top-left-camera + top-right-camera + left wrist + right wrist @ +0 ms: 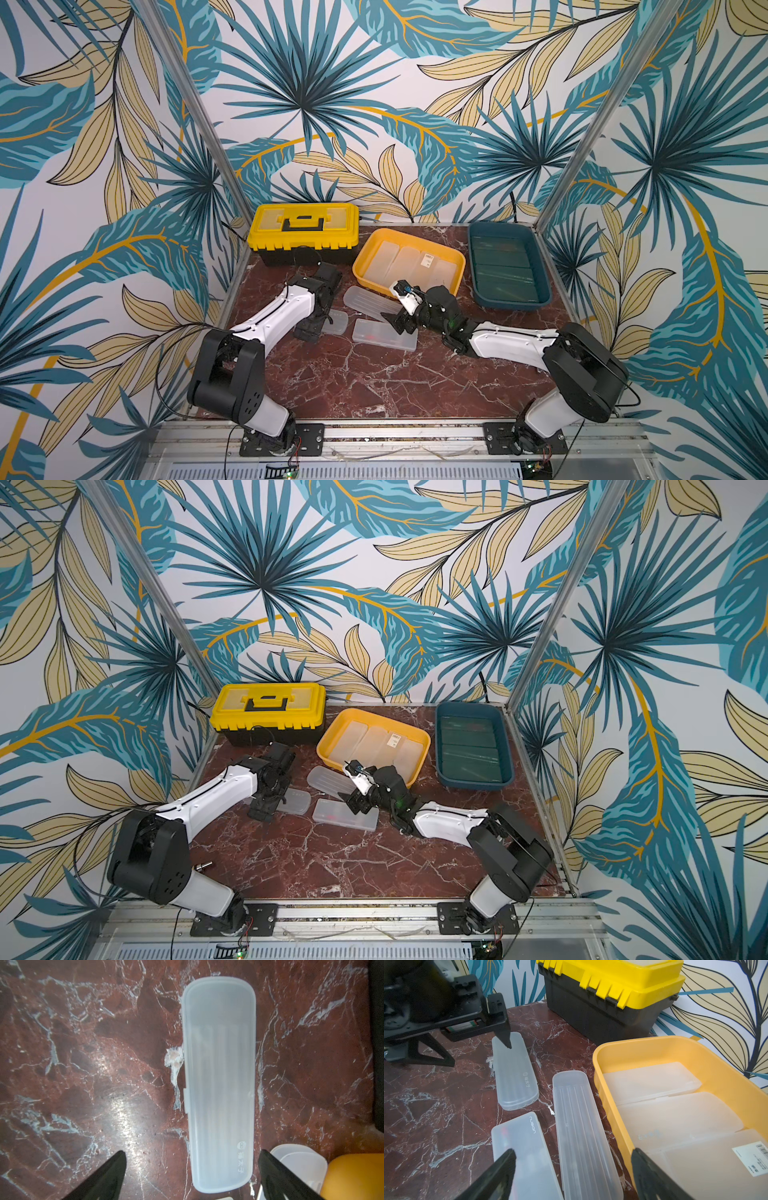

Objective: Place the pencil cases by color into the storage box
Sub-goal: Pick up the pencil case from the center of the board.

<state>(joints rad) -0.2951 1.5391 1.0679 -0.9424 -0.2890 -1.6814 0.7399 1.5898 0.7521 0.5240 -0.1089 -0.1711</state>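
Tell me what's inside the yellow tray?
About four frosted white pencil cases lie side by side in the yellow tray, one with a barcode sticker. The right arm covers the tray's near corner, so anything there is hidden.

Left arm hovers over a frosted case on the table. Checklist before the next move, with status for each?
1. Left gripper open and empty: ok.
2. Frosted translucent white logo-printed pencil case lies flat between its jaws: ok, though off-centre.
3. Neighbouring ribbed frosted case and frosted "nusign" case lie apart from it: ok.
4. Right gripper open, holding nothing: ok.
5. Yellow plastic tray holds only frosted cases; dark blue tray only dark green cases: ok.
6. Free room in yellow tray: cannot tell; cases cover its floor.
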